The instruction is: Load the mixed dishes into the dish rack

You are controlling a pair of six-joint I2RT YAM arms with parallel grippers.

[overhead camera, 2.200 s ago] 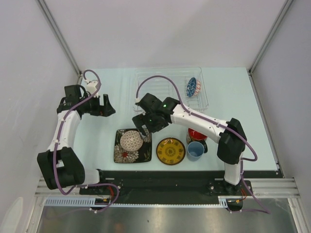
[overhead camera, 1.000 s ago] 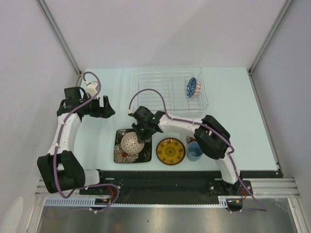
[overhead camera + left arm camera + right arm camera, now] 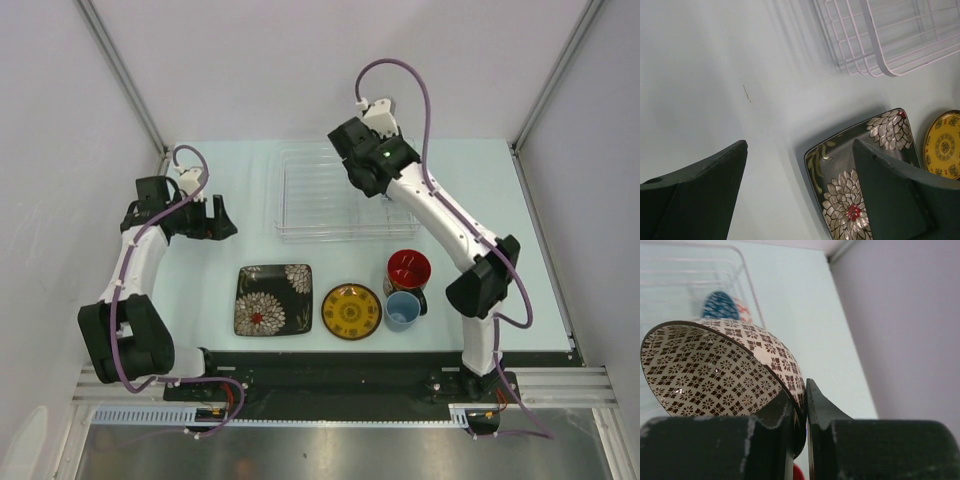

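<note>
Clamping patterned bowl (image 3: 715, 370) above dish rack (image 3: 310, 195)

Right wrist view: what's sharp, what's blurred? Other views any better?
Right wrist: patterned bowl sharp, blue mosaic bowl and dish rack behind it soft. Left wrist: black floral plate crisp. Top external: dish rack faint, low contrast.

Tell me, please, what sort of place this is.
Probably a robotics lab test cell, not a kitchen: plain grey walls box in a pale table, two arms are mounted on a metal rail at its edge, and a clear dish rack is staged.
</note>
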